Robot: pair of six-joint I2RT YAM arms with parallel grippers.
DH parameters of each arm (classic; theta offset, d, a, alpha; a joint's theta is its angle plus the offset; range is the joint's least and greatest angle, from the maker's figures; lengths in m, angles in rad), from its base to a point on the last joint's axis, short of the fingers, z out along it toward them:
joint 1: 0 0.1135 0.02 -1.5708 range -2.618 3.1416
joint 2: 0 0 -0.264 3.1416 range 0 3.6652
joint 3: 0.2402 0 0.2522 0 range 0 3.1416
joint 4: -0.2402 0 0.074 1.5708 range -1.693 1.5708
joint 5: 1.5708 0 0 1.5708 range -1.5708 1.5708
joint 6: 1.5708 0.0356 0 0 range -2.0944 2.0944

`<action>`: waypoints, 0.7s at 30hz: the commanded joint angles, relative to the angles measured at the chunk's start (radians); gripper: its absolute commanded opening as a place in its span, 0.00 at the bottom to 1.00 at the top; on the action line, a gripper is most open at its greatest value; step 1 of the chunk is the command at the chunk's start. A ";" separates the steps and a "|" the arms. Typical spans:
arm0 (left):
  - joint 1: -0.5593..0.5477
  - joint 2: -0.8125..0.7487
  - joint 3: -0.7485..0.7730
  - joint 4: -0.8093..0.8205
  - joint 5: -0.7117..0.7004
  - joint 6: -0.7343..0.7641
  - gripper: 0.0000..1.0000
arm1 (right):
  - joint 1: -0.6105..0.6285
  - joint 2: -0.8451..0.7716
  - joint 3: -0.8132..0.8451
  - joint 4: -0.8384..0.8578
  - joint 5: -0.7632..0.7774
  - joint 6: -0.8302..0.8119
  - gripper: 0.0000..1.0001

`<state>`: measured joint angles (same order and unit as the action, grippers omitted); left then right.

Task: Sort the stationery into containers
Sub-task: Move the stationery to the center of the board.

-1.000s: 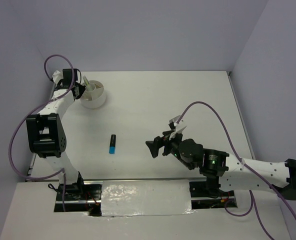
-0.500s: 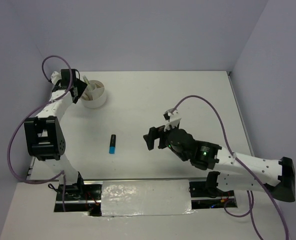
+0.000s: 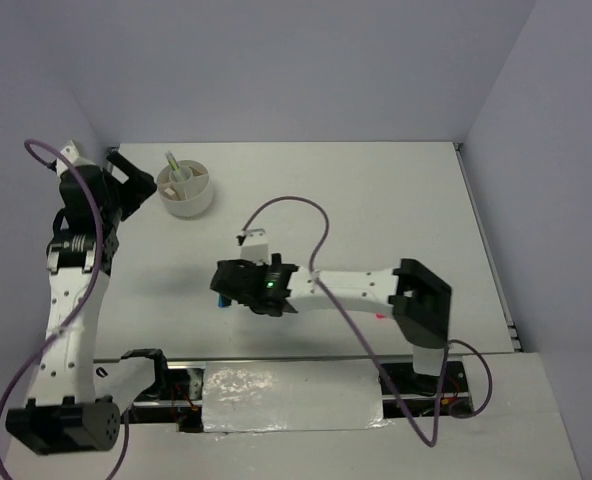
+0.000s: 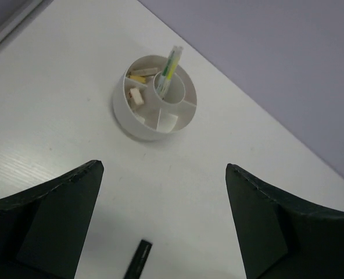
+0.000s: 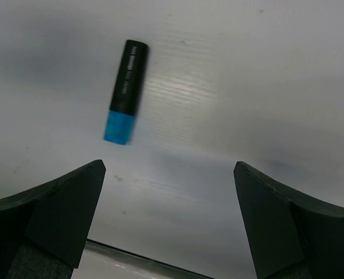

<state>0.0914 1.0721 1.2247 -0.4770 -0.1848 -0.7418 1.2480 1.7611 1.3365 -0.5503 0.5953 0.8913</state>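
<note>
Blue-and-black marker (image 5: 125, 92) beneath the outstretched right hand (image 5: 169, 168) (spread wide), left hand (image 4: 163, 168) likewise agape, raised near white cup (image 4: 128, 122).

A white surface (image 3: 376, 190) with faint wood grain is closed in by plain lilac walls (image 3: 296, 70) at the back and on both sides; a crinkled silvery sheet (image 3: 291, 395) lies along its near edge
</note>
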 commanded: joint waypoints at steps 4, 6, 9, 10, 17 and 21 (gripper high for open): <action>0.005 -0.178 -0.229 -0.060 0.061 0.258 0.99 | 0.070 0.283 0.271 -0.092 0.047 0.127 1.00; 0.005 -0.245 -0.310 -0.035 0.050 0.257 0.99 | 0.068 0.339 0.354 -0.120 0.043 0.132 1.00; 0.005 -0.303 -0.349 -0.025 0.067 0.255 0.99 | 0.070 0.443 0.440 -0.134 0.041 0.088 1.00; 0.004 -0.313 -0.353 -0.023 0.067 0.257 0.99 | 0.067 0.460 0.454 -0.131 0.037 0.074 1.00; -0.001 -0.301 -0.346 -0.037 0.067 0.260 0.99 | 0.025 0.561 0.511 -0.160 0.011 0.040 0.88; 0.001 -0.310 -0.349 -0.035 0.064 0.257 0.99 | 0.011 0.503 0.400 -0.120 0.014 0.026 0.62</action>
<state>0.0914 0.7742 0.8494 -0.5491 -0.1314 -0.4999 1.2793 2.2982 1.8057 -0.6640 0.5999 0.9241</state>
